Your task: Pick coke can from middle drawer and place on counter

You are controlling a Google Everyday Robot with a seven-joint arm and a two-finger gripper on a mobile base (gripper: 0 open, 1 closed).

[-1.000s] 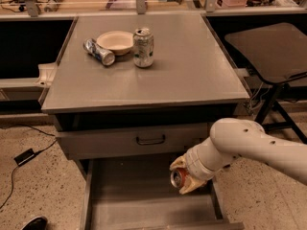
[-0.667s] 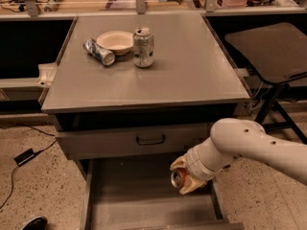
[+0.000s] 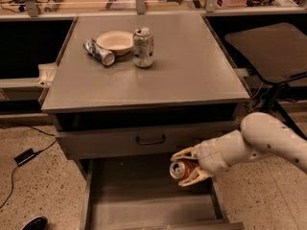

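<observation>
My gripper [image 3: 186,167] is shut on the coke can [image 3: 180,169], a small red-orange can with a silver top facing left. It holds the can tilted on its side above the right part of the open middle drawer [image 3: 139,195]. The white arm [image 3: 249,145] reaches in from the right. The counter [image 3: 148,71] is the grey top of the cabinet, above and behind the gripper.
On the counter stand a silver-white can with green marks [image 3: 143,47], a cream bowl [image 3: 115,40] and a blue-silver can lying on its side [image 3: 99,52]. A closed drawer front with a dark handle [image 3: 150,140] sits above the open drawer. A dark chair [image 3: 268,51] is at the right.
The gripper with the coke can has risen a little and turned; it holds the can slightly higher above the drawer.
</observation>
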